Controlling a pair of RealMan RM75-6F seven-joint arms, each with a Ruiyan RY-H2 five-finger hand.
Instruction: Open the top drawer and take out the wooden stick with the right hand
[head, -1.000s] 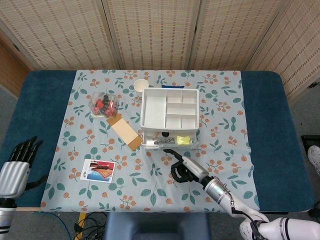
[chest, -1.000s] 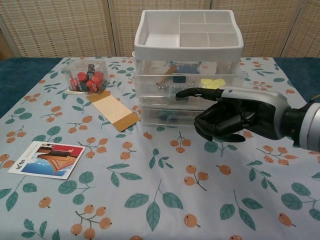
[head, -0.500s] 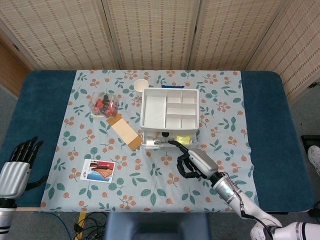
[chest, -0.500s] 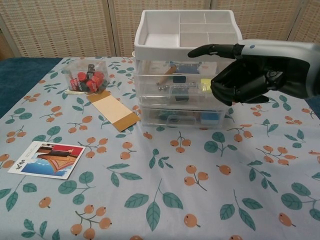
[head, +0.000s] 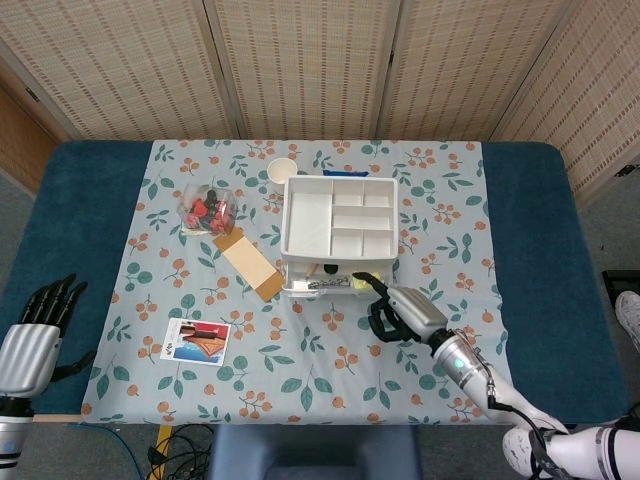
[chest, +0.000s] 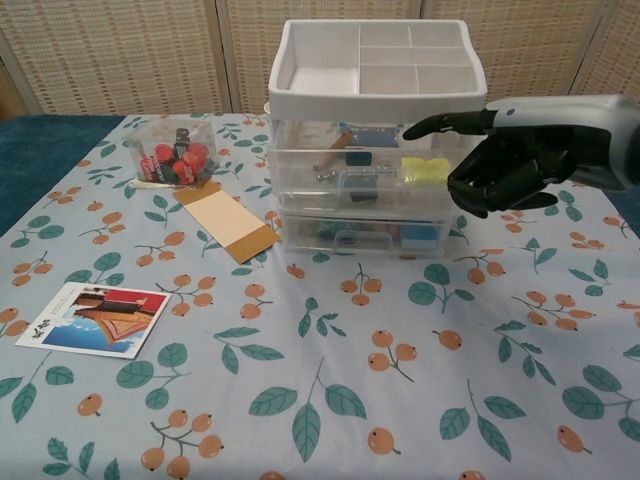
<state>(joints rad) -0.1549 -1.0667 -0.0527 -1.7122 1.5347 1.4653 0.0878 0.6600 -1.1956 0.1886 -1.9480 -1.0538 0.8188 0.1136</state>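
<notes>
so the right hand (chest: 505, 165) is hovering at the right front corner of the drawer unit (chest: 375, 140), one finger poking out toward it, the rest curled in, holding nothing. The top drawer (chest: 375, 138) looks partly open. The wooden stick (chest: 334, 148) sits inside on the left, angled, well left of the hand. The left hand (head: 45, 305) hangs open off the desk's near left corner, way farther off

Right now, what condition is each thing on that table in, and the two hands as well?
Top drawer: partly open, wooden stick inside.
Organizer tray on top: empty compartments.
Right hand: raised at the drawers' front right, one finger extended, rest curled, holding nothing.
Left hand: off the table's left edge, fingers extended, holding nothing.
</notes>
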